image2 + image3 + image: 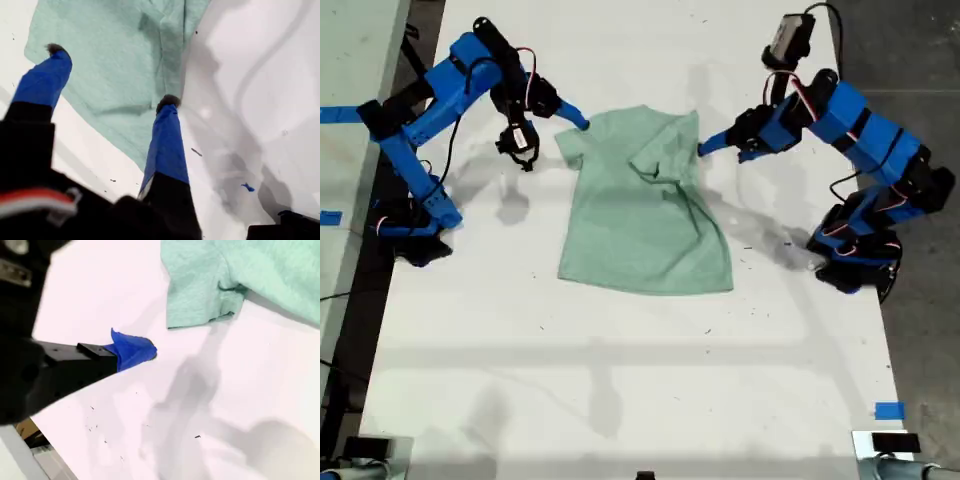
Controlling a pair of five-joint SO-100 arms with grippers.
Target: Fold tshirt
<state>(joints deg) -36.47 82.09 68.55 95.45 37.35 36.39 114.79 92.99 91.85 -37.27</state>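
The mint-green tshirt (pixel 645 205) lies mid-desk (pixel 620 380), one sleeve side folded in and rumpled. My first gripper (pixel 112 75), at the exterior view's right, hangs with its jaws spread wide over the shirt's edge, holding nothing. My second gripper (pixel 132 351), at the exterior view's left, hovers just beside the sleeve; I cannot tell its jaws' spread.

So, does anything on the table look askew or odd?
Yes. The tshirt lies crooked and rumpled: its top on the exterior view's right is flopped over into an uneven fold, with creases running down the body. Nothing looks torn or spilled.
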